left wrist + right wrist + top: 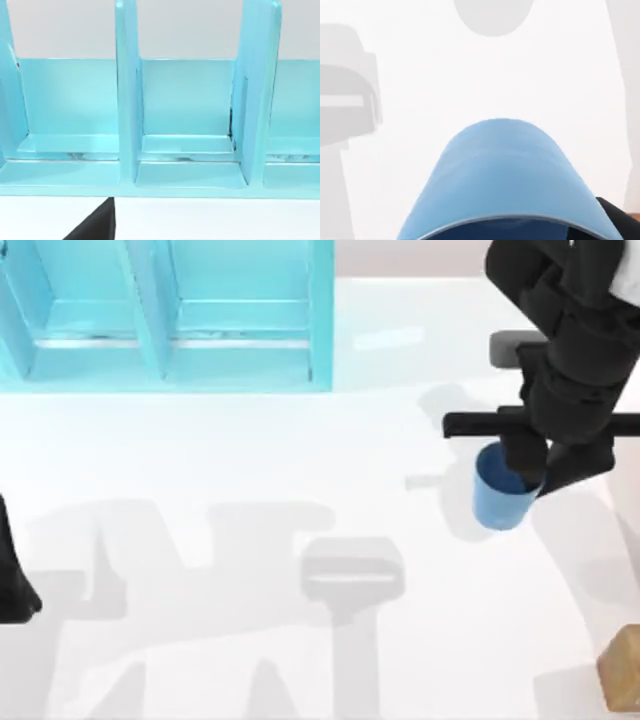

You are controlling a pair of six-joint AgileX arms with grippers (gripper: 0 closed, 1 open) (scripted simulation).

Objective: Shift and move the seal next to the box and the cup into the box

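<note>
The right arm's tool, clamped on the blue cup at its rim, hangs well right of the box, whose open compartments lie up-left across the surface.

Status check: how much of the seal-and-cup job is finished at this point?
Nothing is finished. In hand: the right gripper is at the cup, over the table's right side, away from the box. Left: cup into the box, and the seal, at the table's right edge, moved beside it. The left arm is parked at the left.
</note>
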